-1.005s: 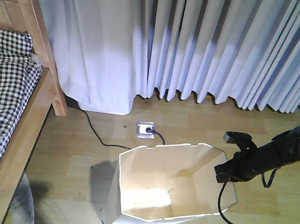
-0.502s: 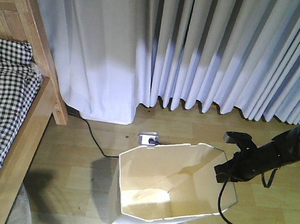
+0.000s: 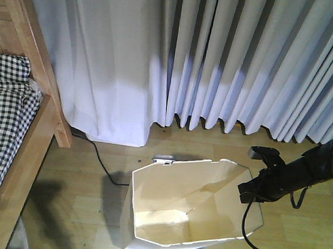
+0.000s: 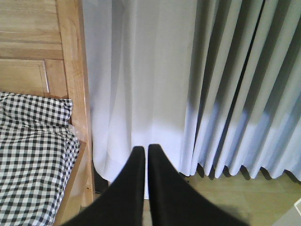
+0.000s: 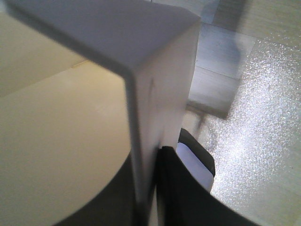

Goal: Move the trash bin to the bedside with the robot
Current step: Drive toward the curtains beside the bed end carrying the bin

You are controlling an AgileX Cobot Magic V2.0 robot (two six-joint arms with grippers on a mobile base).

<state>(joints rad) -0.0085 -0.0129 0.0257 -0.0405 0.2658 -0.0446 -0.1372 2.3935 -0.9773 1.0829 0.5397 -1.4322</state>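
Since a second ago the socket [image 3: 164, 158] on the floor had slipped almost fully behind the trash bin [image 3: 173, 188], only its top edge showing. That trash bin stood right of the bed [image 3: 41, 143], well apart from it, just bare cream walls inside, its base in view. On the side away from the bed, the right gripper [image 3: 248, 191] pinched its rim. The left gripper [image 4: 142, 155] had its fingers pressed together, well away from the bed's post.

One trash bin [image 3: 175, 191], one bed [image 3: 35, 146], two arms [image 3: 304, 170], one floor socket [image 3: 164, 158].
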